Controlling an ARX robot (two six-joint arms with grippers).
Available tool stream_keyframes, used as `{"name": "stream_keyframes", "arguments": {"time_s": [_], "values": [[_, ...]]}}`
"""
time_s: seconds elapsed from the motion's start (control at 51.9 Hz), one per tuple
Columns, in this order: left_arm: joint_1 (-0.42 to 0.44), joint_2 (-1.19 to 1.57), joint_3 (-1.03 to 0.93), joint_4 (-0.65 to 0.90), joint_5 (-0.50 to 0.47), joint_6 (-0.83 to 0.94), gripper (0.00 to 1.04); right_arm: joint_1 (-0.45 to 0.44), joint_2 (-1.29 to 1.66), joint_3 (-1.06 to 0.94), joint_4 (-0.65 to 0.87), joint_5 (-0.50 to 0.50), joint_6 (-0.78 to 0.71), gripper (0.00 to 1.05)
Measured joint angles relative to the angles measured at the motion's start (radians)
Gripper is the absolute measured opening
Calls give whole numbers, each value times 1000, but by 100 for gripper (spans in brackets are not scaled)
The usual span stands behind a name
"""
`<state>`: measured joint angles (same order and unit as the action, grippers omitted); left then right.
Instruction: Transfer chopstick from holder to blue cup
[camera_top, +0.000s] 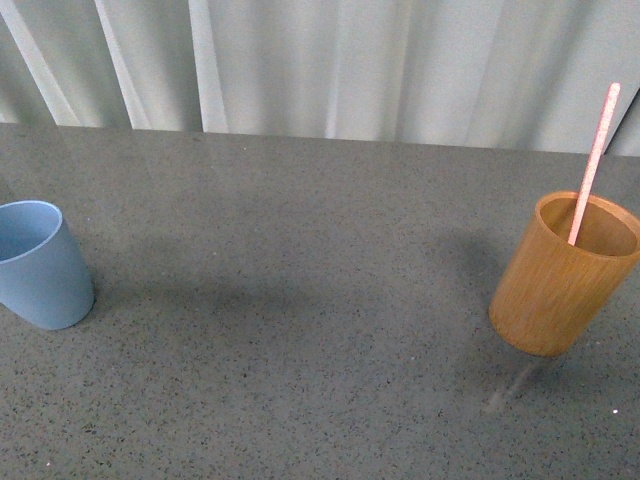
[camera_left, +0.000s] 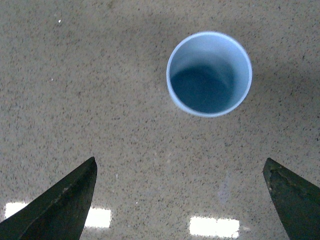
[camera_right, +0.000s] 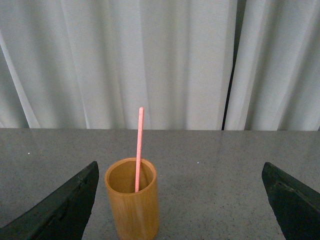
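A salmon-pink chopstick (camera_top: 596, 155) stands leaning in the orange-brown holder (camera_top: 560, 275) at the right of the table. The light blue cup (camera_top: 38, 265) stands upright at the far left and is empty inside. Neither gripper shows in the front view. Seen from above in the left wrist view, the blue cup (camera_left: 209, 74) lies ahead of my open left gripper (camera_left: 180, 172). In the right wrist view the holder (camera_right: 133, 200) with the chopstick (camera_right: 139, 147) stands upright ahead of my open right gripper (camera_right: 180, 175), nearer one finger (camera_right: 70, 205), with nothing between the fingers.
A grey speckled tabletop (camera_top: 300, 300) stretches between the two cups. White curtains (camera_top: 330, 60) hang behind the table's far edge. Ceiling lights reflect off the table surface (camera_left: 212, 226) in the left wrist view.
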<state>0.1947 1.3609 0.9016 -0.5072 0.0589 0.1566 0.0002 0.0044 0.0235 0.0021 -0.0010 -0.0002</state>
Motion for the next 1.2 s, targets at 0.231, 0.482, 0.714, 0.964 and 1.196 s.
{"name": "stream_keyframes", "arguments": {"time_s": [0.231, 0.482, 0.714, 0.964, 1.196], "values": [[-77, 171, 134, 10, -102, -21, 98, 0, 0, 0, 0, 0, 0, 95], [-100, 270, 150, 51, -163, -32, 98, 0, 0, 0, 0, 0, 0, 95], [-101, 354, 176, 86, -193, -45, 98, 0, 0, 0, 0, 0, 0, 95], [-101, 421, 206, 118, -224, -54, 98, 0, 0, 0, 0, 0, 0, 95], [-99, 486, 223, 159, -254, -58, 98, 0, 0, 0, 0, 0, 0, 95]]}}
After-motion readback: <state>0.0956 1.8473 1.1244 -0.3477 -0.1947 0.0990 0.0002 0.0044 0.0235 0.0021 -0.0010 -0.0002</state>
